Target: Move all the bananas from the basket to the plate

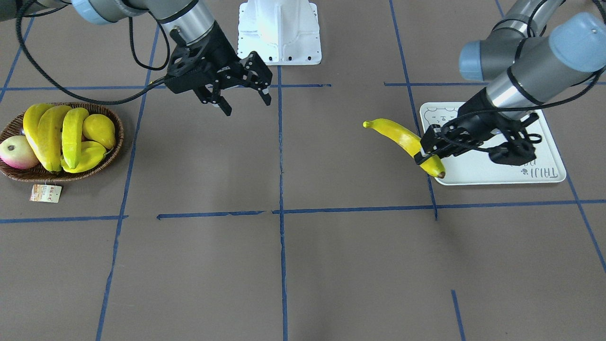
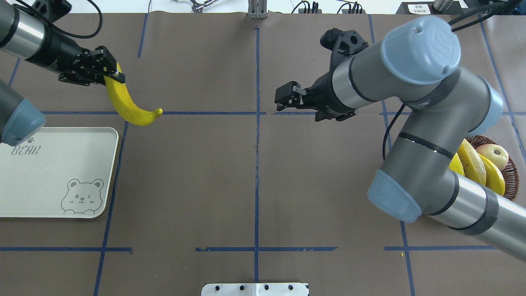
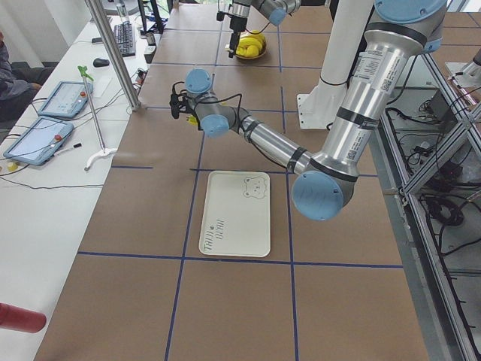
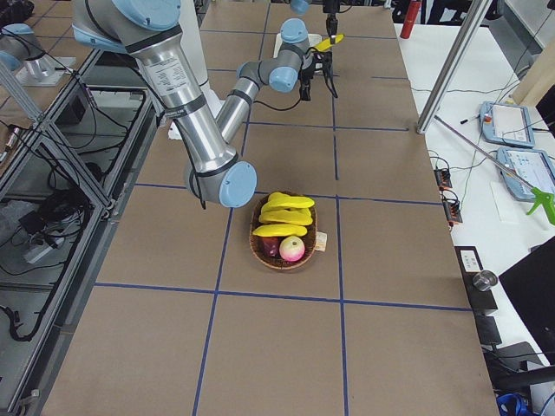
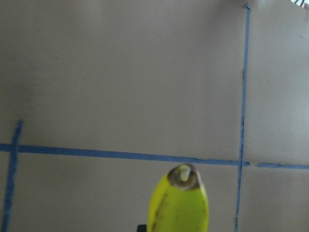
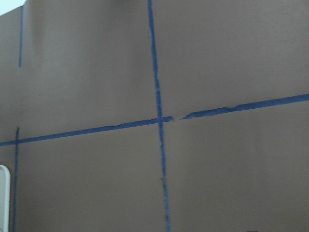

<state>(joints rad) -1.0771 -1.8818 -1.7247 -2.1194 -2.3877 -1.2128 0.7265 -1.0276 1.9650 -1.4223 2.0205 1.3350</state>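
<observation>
My left gripper (image 1: 428, 154) is shut on one yellow banana (image 1: 395, 133) and holds it in the air by the plate's (image 1: 492, 173) edge nearest the table's middle. In the overhead view the gripper (image 2: 111, 76) and banana (image 2: 125, 105) are beyond the plate's (image 2: 45, 181) far corner. The banana's tip fills the bottom of the left wrist view (image 5: 181, 205). Four more bananas (image 1: 51, 137) lie in the wicker basket (image 1: 119, 128). My right gripper (image 1: 247, 105) is open and empty above the table's middle, away from the basket. In the overhead view my right arm partly hides the basket (image 2: 513, 174).
The basket also holds a plump yellow pear-shaped fruit (image 1: 100, 130) and a red-yellow round fruit (image 1: 16, 152). A paper tag (image 1: 46, 193) lies beside it. The white robot base (image 1: 279, 31) stands at the table's edge. Blue tape lines cross the brown table.
</observation>
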